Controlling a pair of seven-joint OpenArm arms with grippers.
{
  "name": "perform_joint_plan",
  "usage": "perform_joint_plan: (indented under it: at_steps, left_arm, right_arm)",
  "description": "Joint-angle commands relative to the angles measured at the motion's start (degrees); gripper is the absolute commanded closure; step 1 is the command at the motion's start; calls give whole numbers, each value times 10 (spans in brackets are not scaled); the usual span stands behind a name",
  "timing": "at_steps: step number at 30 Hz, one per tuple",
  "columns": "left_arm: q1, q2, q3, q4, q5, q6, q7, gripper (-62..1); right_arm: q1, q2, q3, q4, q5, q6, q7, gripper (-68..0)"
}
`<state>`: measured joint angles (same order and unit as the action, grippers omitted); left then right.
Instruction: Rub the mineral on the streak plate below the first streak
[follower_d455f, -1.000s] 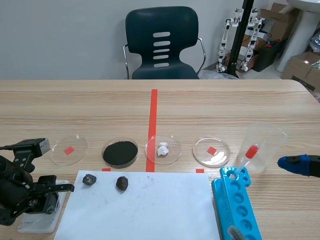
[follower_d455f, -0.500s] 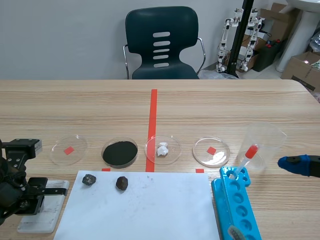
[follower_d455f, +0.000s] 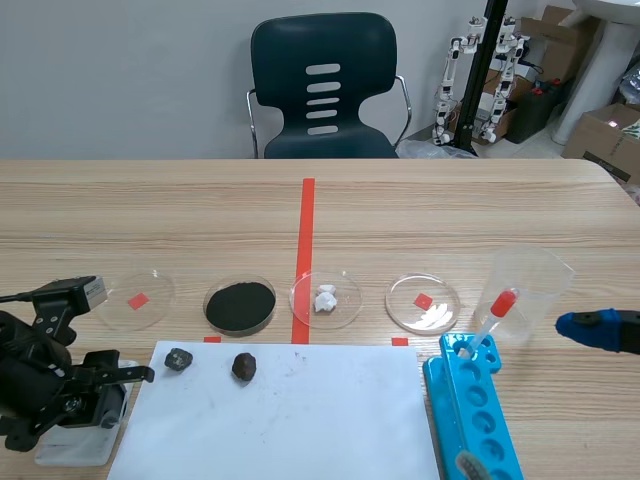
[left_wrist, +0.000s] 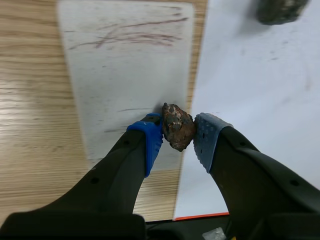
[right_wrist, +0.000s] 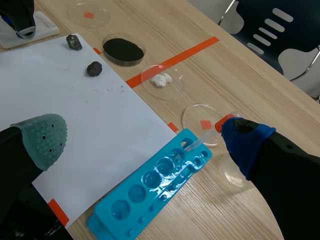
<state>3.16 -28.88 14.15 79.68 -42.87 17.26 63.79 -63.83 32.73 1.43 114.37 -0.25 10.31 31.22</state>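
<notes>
Left gripper (left_wrist: 177, 137) is clamped on the mineral (left_wrist: 177, 126), a rusty brown lump pinched between the two blue pads, its tip poking out just ahead of them. Under it lies the streak plate (left_wrist: 125, 75), a white slab whose long axis runs straight away from the gripper. The first streak (left_wrist: 130, 37), a smear of reddish-brown lines, sits well ahead near the plate's far end and runs across the plate. So the bare band between that streak and the fingers is the target, and the mineral already hangs over it, close to the plate's edge where the white paper (left_wrist: 260, 90) begins on the gripper's right. This arm is plainly the nearer one. The right gripper (right_wrist: 145, 142) is parked far off beyond the blue tray (right_wrist: 150, 195), fingers wide apart and holding nothing. One or two faint grey lines show on the plate beside the mineral, too thin to say whether they are streaks. Whether the stone actually touches the plate cannot be told from here. In the scene view the arm covers most of the plate, and both dark rocks (left_wrist: 280, 9) on the paper show whole.
</notes>
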Motion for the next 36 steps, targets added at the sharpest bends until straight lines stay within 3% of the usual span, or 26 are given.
perform_joint_plan:
  at_steps: [1,4,7,16,21,24,27,36]
  left_arm:
    - [6,4,5,-2,-17,-7,-2,-105]
    - [6,4,5,-2,-18,-7,-2,-105]
    - [6,4,5,-2,3,-5,2,-105]
    - [6,3,5,-2,161,62,59,-105]
    - [6,3,5,-2,204,81,68,-105]
    - [6,3,5,-2,199,81,68,-105]
    - [6,3,5,-2,167,73,67,-105]
    - [7,3,5,-2,14,14,19,-105]
  right_arm:
    - [2,3,5,5,4,0,7,-655]
    - [2,3,5,5,4,0,7,-655]
    - [2,3,5,5,4,0,7,-655]
    - [2,3,5,5,4,0,7,-655]
    - [2,3,5,5,4,0,7,-655]
    - [2,3,5,5,4,0,7,-655]
    - [2,3,5,5,4,0,7,-655]
    - [2,3,5,5,4,0,7,-655]
